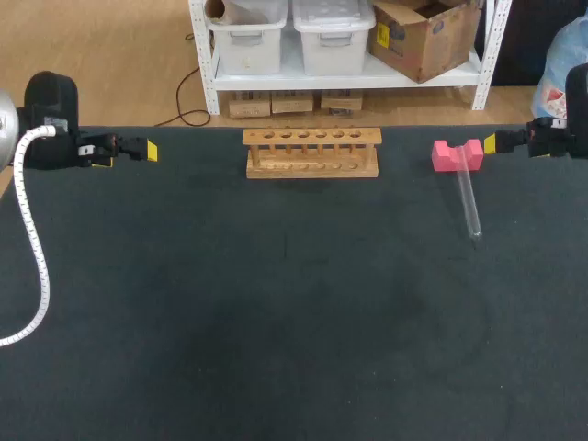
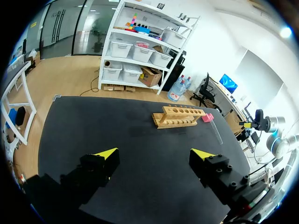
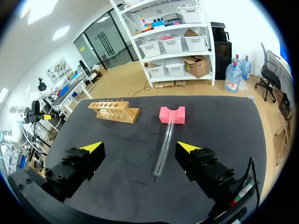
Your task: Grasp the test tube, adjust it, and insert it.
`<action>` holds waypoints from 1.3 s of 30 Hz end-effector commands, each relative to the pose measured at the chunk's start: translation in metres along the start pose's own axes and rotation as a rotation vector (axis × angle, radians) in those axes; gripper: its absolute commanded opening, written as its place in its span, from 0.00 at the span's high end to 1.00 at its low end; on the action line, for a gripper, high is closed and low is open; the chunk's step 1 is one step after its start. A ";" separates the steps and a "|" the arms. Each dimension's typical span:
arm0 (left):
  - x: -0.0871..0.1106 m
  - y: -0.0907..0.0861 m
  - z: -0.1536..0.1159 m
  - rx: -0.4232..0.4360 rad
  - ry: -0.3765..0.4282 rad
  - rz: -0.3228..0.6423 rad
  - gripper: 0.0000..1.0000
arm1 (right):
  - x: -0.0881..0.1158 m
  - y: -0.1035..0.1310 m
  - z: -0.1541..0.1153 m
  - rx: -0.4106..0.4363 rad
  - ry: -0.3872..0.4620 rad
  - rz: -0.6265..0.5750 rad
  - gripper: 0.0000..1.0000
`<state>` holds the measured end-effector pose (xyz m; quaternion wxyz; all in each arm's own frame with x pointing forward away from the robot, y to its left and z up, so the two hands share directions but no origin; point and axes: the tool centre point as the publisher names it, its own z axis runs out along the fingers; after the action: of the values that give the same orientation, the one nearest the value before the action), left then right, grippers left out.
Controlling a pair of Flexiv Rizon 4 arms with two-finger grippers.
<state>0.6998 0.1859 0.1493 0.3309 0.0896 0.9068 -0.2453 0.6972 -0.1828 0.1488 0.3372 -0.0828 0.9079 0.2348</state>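
On the dark table [image 1: 276, 322], far side, middle: wooden tube rack [image 1: 311, 152], standing upright, long side toward the robot, one row of round holes along its top board.

Right of the rack, well apart from it: pink block [image 1: 457, 155] with a notch cut in its top. Test tube [image 1: 469, 202] is clear glass, with one end resting in the block's notch and the other end down on the mat, pointing toward the near edge. The tube is touched by neither arm.

Left gripper [image 1: 147, 150] hangs at the table's far left, level with the rack and well apart from it, its yellow tips pointing toward the middle. In the left wrist view the left gripper [image 2: 153, 154] is released, fingers spread wide, with only bare mat between them. Rack [image 2: 180, 116], pink block [image 2: 208, 117] and tube [image 2: 216, 129] lie far ahead of it across the table.

Right gripper [image 1: 496, 142] is at the far right, just beside the pink block, clear of it. In the right wrist view the right gripper [image 3: 139, 147] is likewise released, fingers wide apart. The tube [image 3: 164, 147] lies on the mat ahead of and below the fingers, in line with the gap but touching neither one. Beyond it sits the pink block [image 3: 172, 114], with the rack [image 3: 113, 111] off to the side of the block.
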 end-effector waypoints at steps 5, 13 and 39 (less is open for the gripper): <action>-0.001 -0.002 0.000 -0.009 0.006 -0.002 0.00 | 0.000 0.000 0.000 0.001 0.000 -0.001 0.00; -0.001 -0.002 0.000 -0.009 0.006 -0.002 0.00 | 0.000 0.000 0.000 0.001 0.000 -0.001 0.00; -0.079 0.046 0.029 0.369 -0.152 0.833 0.00 | 0.000 0.000 0.000 0.001 0.000 -0.001 0.00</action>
<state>0.7863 0.2094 0.1711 0.4124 0.3855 0.7960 -0.2183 0.6972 -0.1828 0.1489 0.3372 -0.0828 0.9079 0.2348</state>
